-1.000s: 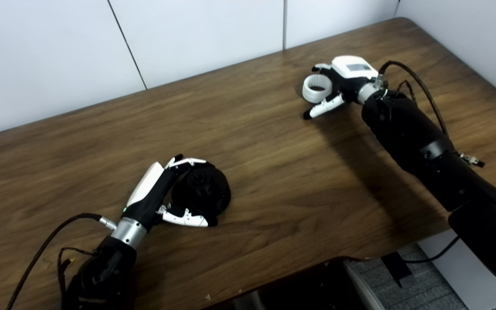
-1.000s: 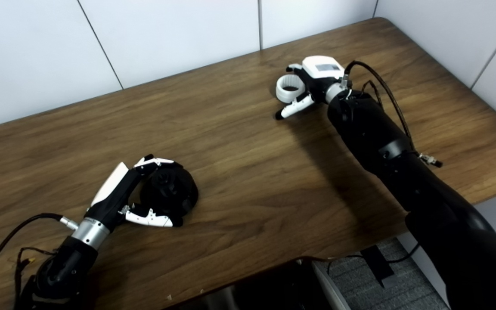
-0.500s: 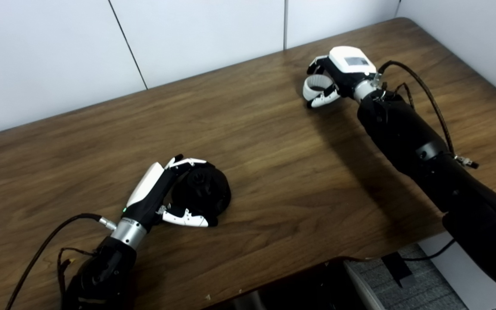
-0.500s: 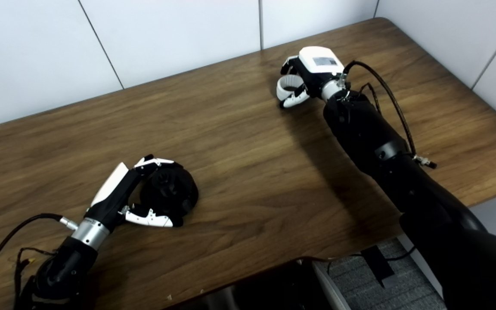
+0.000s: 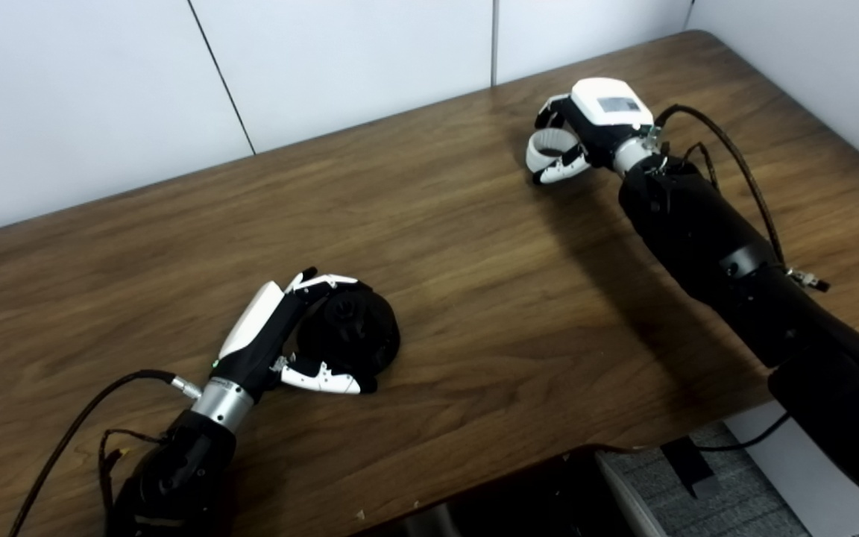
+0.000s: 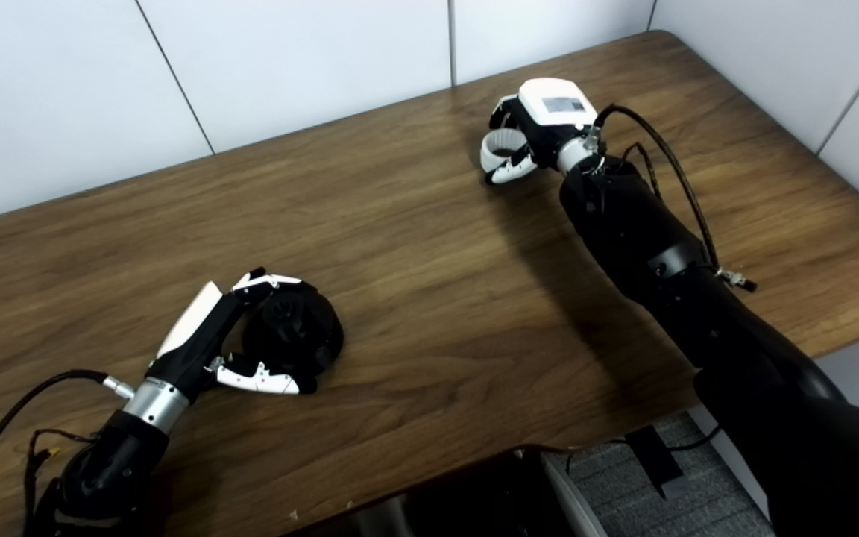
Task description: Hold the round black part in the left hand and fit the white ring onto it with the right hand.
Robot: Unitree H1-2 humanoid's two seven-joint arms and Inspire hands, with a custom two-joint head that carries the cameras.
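The round black part [image 5: 355, 330] rests on the wooden table [image 5: 474, 298] at the lower left. My left hand [image 5: 288, 335] is wrapped around it, fingers over its top edge and thumb along its near side. At the far right of the table the white ring [image 5: 546, 142] sits inside my right hand [image 5: 586, 127], whose fingers and thumb are curled around it. The ring is partly hidden by those fingers. In the right eye view the ring [image 6: 501, 142] and right hand [image 6: 541, 123] show the same grasp.
White wall panels [image 5: 325, 67] stand close behind the table's far edge. The table's near edge [image 5: 549, 455] drops off to the floor at the lower right. Cables trail from both wrists, one looping by the right forearm [image 5: 743, 171].
My right hand has moved a little toward the wall and curled its fingers and thumb around the white ring, which earlier was between its spread fingers and thumb. The left hand has stayed still.
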